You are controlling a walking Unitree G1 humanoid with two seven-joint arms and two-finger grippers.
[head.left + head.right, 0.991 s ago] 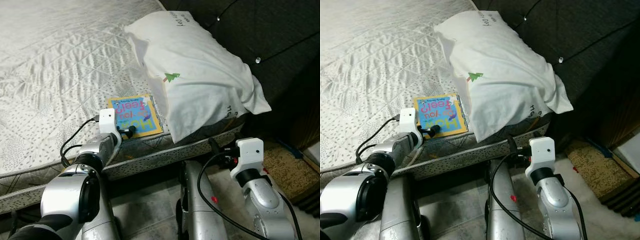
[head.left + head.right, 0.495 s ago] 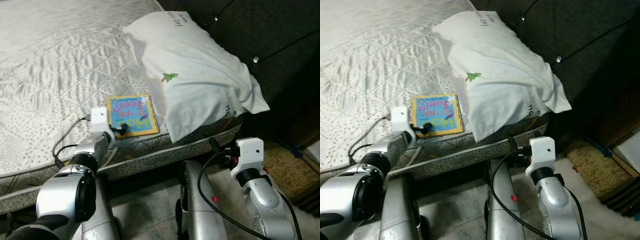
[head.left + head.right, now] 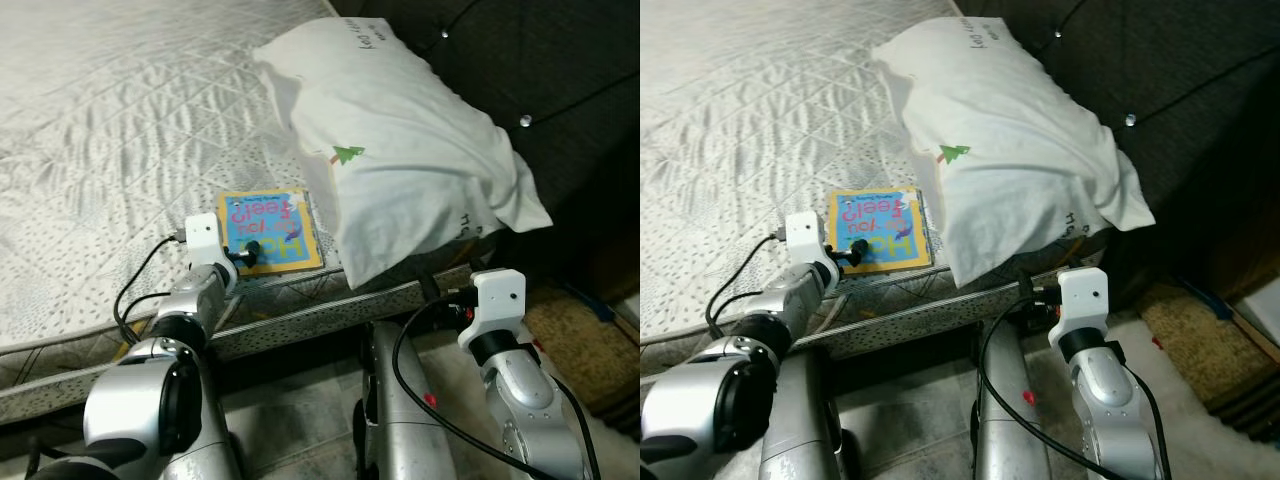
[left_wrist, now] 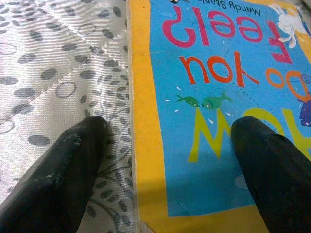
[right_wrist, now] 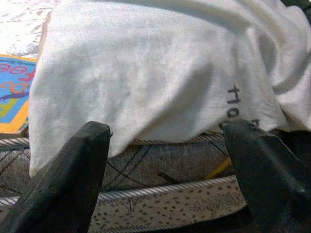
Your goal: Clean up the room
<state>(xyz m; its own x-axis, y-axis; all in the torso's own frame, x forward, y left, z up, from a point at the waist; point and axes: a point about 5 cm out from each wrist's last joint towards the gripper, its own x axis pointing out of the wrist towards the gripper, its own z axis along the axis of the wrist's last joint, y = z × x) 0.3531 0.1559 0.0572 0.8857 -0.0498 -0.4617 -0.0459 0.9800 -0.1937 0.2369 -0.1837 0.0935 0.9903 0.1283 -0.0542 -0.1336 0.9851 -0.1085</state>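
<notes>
So there's one book (image 3: 267, 229) and one pillow (image 3: 400, 150) on the bed (image 3: 110, 130), that's the whole count. The book is a thin kids' picture book, blue cover with a yellow border, lying flat near the edge of the mattress closest to me, just beside the pillow on its left. Its title reads upside down from where I stand, so the top of the cover points toward me, and it runs roughly from the mattress edge back across the bed. My left gripper (image 4: 167, 160) is right at the book's near corner, fingers spread apart: one finger (image 4: 63, 170) is down on the patterned bed cover just off the yellow border, the other is over the blue cover, so the book's side edge sits between them. Nothing pinched. My right gripper (image 5: 165, 165) hangs higher, in front of the mattress side below the pillow's overhanging corner, also spread wide and holding nothing.
</notes>
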